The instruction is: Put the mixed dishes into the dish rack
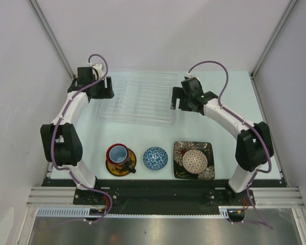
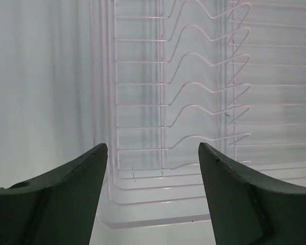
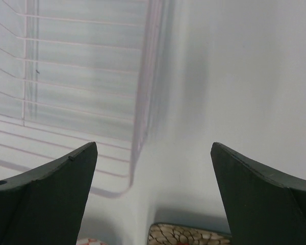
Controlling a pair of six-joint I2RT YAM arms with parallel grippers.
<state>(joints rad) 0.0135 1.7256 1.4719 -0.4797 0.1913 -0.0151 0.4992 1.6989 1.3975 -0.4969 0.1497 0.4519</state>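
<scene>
Holds left claw and right claw wide and empty at the dish rack ends, ready to fetch the red mug and others off the desk.

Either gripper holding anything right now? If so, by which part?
Nothing held: the left gripper and right gripper both show open, empty jaws by the dish rack.
</scene>
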